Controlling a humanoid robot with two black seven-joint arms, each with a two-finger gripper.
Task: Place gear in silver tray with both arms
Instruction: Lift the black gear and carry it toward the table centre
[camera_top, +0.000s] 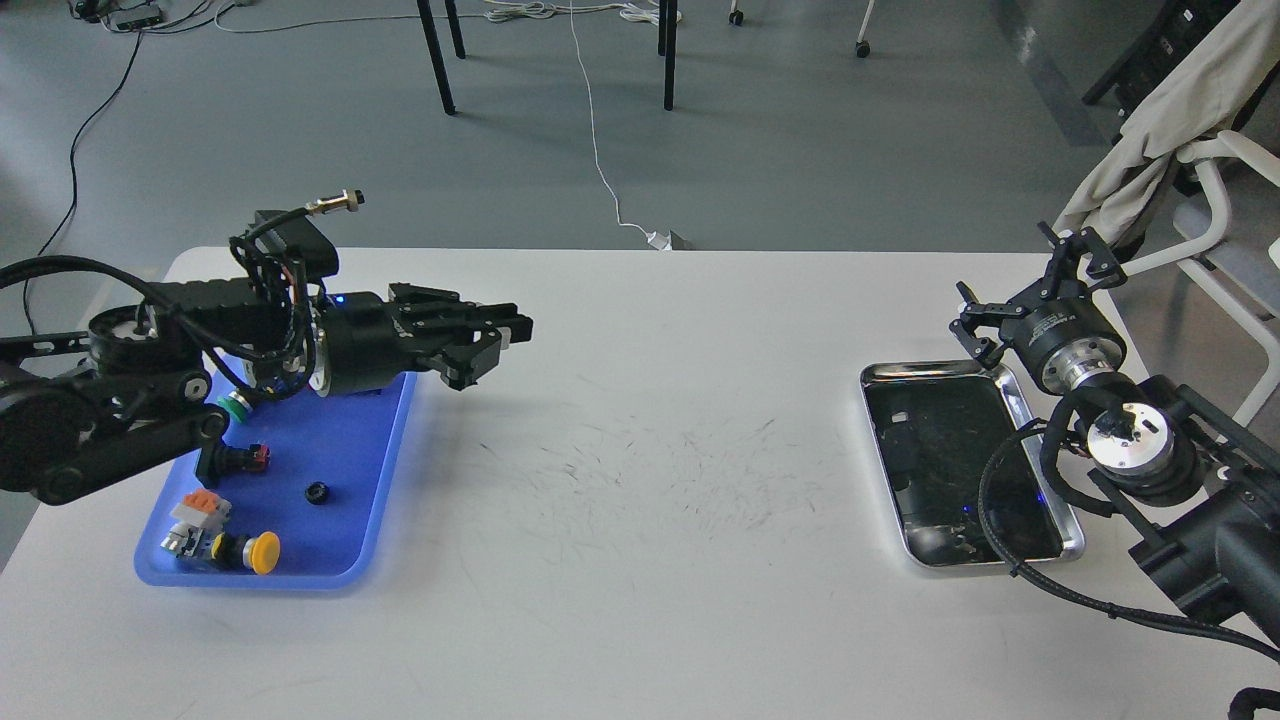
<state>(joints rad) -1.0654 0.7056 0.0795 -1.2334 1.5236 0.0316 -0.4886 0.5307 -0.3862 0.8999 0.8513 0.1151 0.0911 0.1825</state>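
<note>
The left gripper (490, 345) points toward the table's middle from over the far right corner of the blue tray (345, 470), its fingers drawn close together; whether anything sits between them cannot be told. The right gripper (1040, 290) hangs over the far right corner of the silver tray (1000, 372), fingers spread wide and holding nothing. A small black gear (318, 492) lies on the blue tray's floor, near a yellow button (262, 552) and other switch parts along its left edge. The white table (640, 480) is scuffed with dark marks at its centre (the silver tray lies near its right edge). Beyond, grey floor, cables (600, 150), chair legs (436, 55).
</note>
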